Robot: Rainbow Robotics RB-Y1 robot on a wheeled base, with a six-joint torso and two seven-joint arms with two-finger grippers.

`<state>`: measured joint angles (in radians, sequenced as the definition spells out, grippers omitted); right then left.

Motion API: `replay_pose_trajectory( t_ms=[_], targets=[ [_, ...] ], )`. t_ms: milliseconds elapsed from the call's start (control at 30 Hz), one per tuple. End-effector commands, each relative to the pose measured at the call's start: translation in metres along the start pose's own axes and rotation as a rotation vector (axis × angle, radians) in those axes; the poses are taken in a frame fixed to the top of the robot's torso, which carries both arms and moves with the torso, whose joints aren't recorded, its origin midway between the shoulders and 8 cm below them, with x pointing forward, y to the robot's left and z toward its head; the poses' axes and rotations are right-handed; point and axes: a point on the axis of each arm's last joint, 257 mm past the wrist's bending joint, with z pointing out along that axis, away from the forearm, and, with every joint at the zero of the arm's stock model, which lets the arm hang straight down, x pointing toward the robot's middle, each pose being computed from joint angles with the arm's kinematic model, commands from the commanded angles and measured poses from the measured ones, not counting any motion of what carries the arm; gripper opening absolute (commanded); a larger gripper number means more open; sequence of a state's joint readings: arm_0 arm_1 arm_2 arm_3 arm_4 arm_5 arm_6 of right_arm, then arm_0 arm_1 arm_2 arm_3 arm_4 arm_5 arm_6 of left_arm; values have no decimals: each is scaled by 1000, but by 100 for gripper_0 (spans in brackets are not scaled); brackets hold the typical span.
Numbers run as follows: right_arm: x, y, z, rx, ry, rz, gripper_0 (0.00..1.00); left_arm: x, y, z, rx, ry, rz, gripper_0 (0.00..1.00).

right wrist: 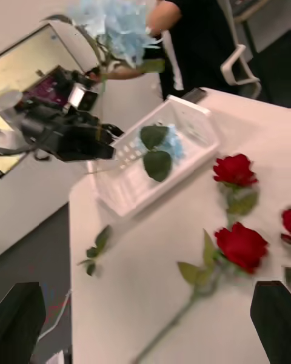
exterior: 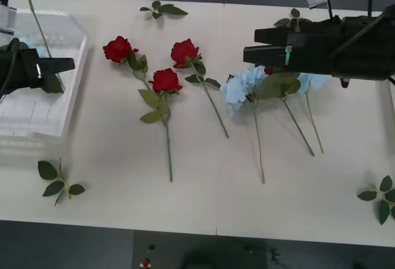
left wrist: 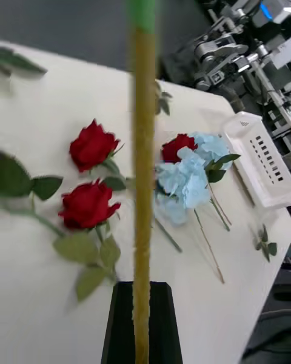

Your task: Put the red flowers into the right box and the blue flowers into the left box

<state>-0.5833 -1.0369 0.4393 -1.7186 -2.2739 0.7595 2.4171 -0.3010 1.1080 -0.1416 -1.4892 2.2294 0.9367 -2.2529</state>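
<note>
White laminate covers the desk (exterior: 203, 182), joined by a thin seam down its middle, with dark floor in front and behind. On it lie three small red roses on thin green stems (exterior: 165, 80), a heap of fluffy pale-blue hydrangea heads with a fourth red rose and big leaves (exterior: 244, 85) to their right, and loose green leaf sprigs (exterior: 57, 181) near the edges. At the desk's left end sits the shallow translucent white plastic tray with ribbed bottom (exterior: 31, 105); the black left tool (exterior: 62, 65) hangs over it, pinched shut on a thin stem that rises out of the front view. The left wrist view shows that stem running up from between the closed fingers, and also a second white slotted tray (left wrist: 260, 161) at the far right end, plus parked robot arms in the room beyond. The right wrist view shows a blue hydrangea (right wrist: 118, 27) raised high above the left tray, another blue bloom (right wrist: 167, 145) already lying inside it, and a seated person behind. The right tool (exterior: 253, 45) hovers over the blue heap, fingers spread and empty. No writing is legible.
</note>
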Motion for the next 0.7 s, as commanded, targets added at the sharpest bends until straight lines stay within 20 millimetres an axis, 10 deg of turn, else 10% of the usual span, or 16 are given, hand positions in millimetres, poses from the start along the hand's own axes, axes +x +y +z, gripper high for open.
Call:
replay_pose_trajectory(
  t_ms=[33, 433, 700],
  targets=[
    [2, -34, -26, 100, 47, 109, 100, -19, 32, -45, -101, 47, 18, 0],
    [100, -131, -89, 481, 222, 550, 100, -49, 122, -187, -524, 175, 123, 0],
    [125, -185, -129, 735, 211, 705, 100, -68, 144, -241, -689, 177, 196, 2]
  ],
)
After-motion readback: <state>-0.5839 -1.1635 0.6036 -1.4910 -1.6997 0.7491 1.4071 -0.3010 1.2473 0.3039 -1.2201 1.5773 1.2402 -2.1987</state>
